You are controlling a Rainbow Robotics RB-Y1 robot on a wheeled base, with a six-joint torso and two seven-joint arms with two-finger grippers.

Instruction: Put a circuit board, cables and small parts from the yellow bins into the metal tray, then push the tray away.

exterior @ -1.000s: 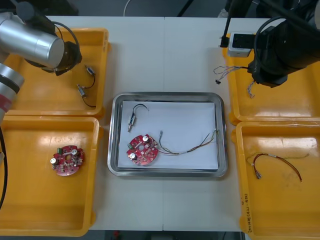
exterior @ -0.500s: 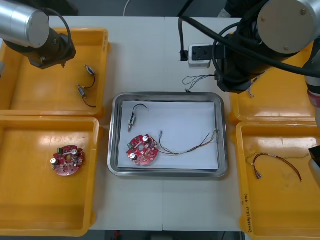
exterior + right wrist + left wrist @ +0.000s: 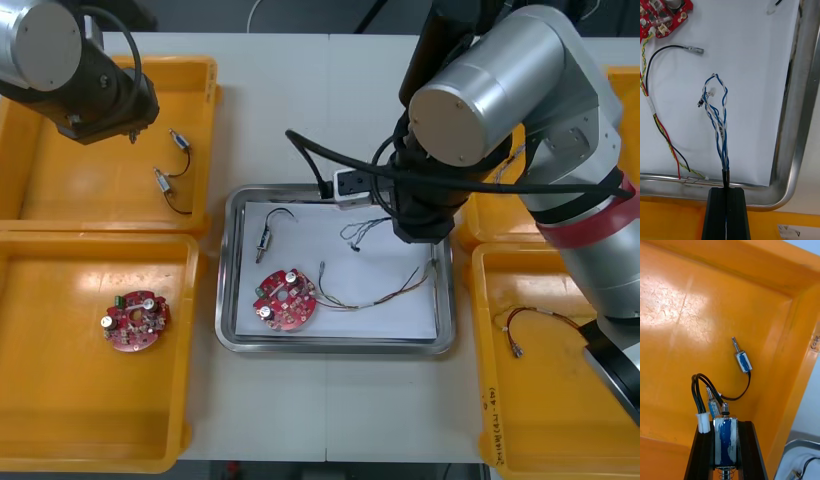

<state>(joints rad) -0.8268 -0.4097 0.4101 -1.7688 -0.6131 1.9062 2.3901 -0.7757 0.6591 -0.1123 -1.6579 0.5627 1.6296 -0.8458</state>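
My right gripper (image 3: pixel 726 189) is shut on a twisted blue and white cable (image 3: pixel 718 123), which hangs over the white inside of the metal tray (image 3: pixel 330 345); the same cable (image 3: pixel 360 228) dangles under my right arm. In the tray lie a round red circuit board (image 3: pixel 285 298), a red and yellow cable (image 3: pixel 385 290) and a small metal part (image 3: pixel 267 240) on a black lead. My left gripper (image 3: pixel 725 423) is shut on a small metal part with a blue band, above the far left yellow bin (image 3: pixel 60 190).
Two more small metal parts (image 3: pixel 180 140) (image 3: pixel 160 180) lie in the far left bin. A second circuit board (image 3: pixel 135 322) sits in the near left bin, and a red cable (image 3: pixel 550 325) in the near right bin (image 3: pixel 560 440). My right arm covers much of the far right bin.
My right arm has swung from the far right bin to over the tray, carrying the blue and white cable. My left arm has shifted only slightly over the far left bin.
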